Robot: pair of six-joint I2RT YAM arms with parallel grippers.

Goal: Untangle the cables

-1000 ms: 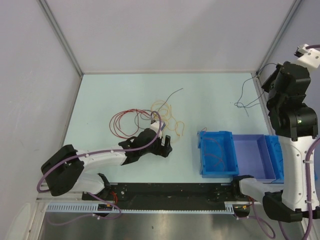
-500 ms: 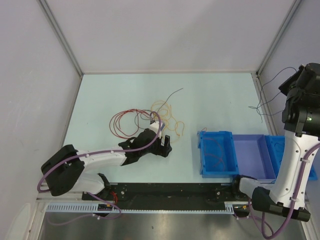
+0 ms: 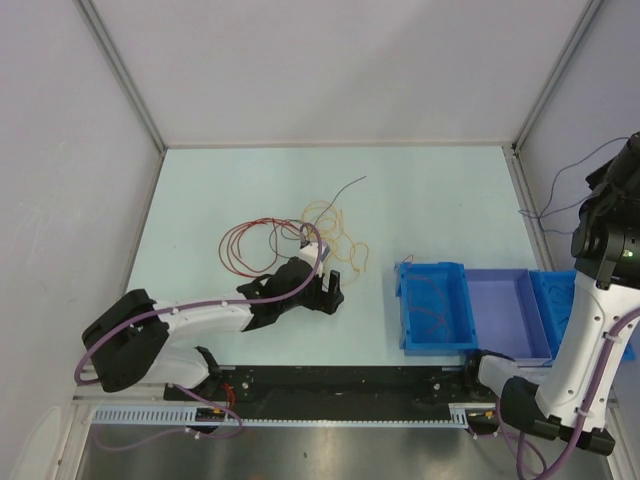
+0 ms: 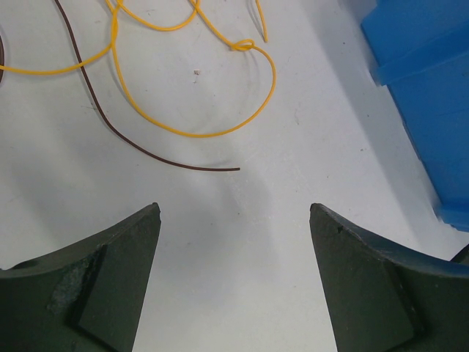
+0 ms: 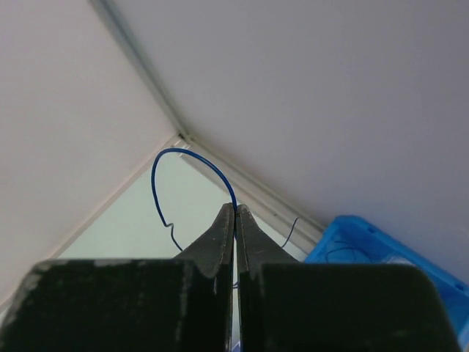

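Note:
The cables [image 3: 300,240] lie in a loose tangle mid-table: red loops on the left, orange-yellow loops on the right, and a dark strand trailing back. My left gripper [image 3: 335,290] hovers just above the table just in front of them. In the left wrist view that left gripper [image 4: 234,213] is open and empty, with a yellow cable [image 4: 220,132] and a dark red wire [image 4: 132,139] lying ahead of it. My right gripper [image 5: 235,209] is shut on a thin blue wire [image 5: 165,158]. It is raised at the right wall, and the blue wire [image 3: 556,180] hangs leftward from it.
A blue bin [image 3: 437,305] holding a few thin wires stands at the front right. A lilac bin [image 3: 510,310] and another blue one [image 3: 560,300] sit beside it. The blue bin's corner [image 4: 425,73] is close on the left gripper's right. Enclosure walls stand on three sides.
The right arm has swung rightward to the wall, carrying the blue wire off the table's back right area. The left arm and the tangle have not moved.

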